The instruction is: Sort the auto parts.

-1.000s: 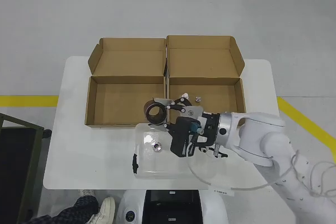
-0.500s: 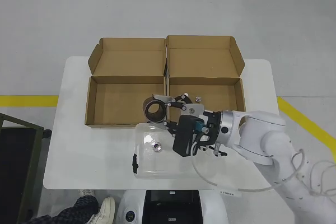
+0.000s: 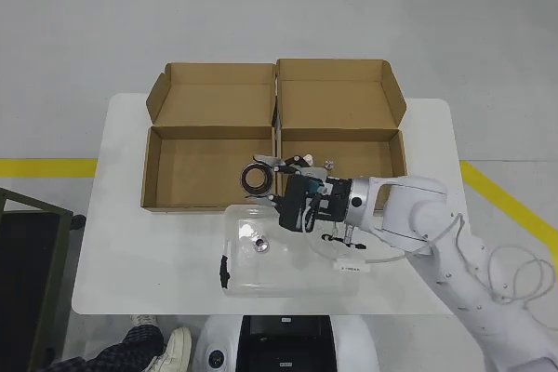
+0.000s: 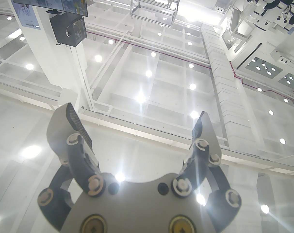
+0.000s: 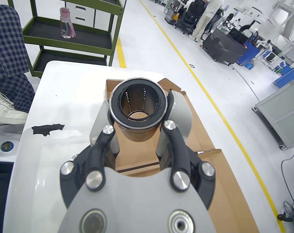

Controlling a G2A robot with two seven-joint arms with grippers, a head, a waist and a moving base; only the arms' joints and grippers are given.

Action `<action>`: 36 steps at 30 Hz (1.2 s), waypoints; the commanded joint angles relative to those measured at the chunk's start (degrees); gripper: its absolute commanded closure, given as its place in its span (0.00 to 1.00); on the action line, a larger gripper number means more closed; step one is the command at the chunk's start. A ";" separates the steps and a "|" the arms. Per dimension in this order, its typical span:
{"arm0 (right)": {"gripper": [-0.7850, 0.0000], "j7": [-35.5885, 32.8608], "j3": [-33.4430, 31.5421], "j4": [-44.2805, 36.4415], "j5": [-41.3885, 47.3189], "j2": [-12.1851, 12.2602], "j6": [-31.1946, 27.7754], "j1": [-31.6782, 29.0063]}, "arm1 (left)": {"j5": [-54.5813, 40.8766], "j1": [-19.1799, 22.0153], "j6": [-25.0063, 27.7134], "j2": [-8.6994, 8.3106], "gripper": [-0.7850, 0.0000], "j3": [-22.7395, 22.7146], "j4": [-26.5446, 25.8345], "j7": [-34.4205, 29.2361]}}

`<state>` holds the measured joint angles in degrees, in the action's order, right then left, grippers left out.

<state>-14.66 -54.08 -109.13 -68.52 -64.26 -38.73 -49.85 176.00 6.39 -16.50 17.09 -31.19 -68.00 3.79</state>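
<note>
My right gripper (image 3: pixel 264 177) is shut on a dark metal cylindrical bearing (image 3: pixel 256 177), held above the near right corner of the left cardboard box (image 3: pixel 195 172). In the right wrist view the bearing (image 5: pixel 138 82) sits end-on between the fingers (image 5: pixel 172 134), over the box floor (image 5: pixel 137 151). The right cardboard box (image 3: pixel 367 163) holds a small metal part (image 3: pixel 327 163). A clear plastic container (image 3: pixel 251 274) near the table's front holds a small round metal part (image 3: pixel 259 245). My left gripper (image 4: pixel 137 124) is open, pointing at the ceiling with nothing between its fingers.
Both boxes stand side by side at the back of the white table (image 3: pixel 130 242) with their lids folded back. A green cart (image 3: pixel 9 270) stands on the floor beside the table's left edge. A person's shoes (image 3: pixel 163 349) are by the front edge.
My right gripper has carried the bearing slightly toward the boxes, and the wrist has turned. The forearm still lies over the table's right side.
</note>
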 commanded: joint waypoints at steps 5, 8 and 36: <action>1.00 0.87 2.93 7.20 1.11 -1.21 0.65 3.20 | 0.00 0.00 0.00 0.00 0.00 0.00 0.00 0.00; 1.00 1.10 4.31 10.37 1.95 -1.90 0.98 4.84 | 0.00 0.00 0.00 0.00 0.00 0.00 0.00 0.00; 1.00 -1.84 16.63 35.85 8.83 -9.48 1.49 16.21 | 0.00 0.00 0.00 0.00 0.00 0.00 0.00 0.00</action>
<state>-16.31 -37.76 -74.00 -59.90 -73.49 -37.31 -33.87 176.00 6.39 -16.50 17.09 -31.19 -68.00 3.79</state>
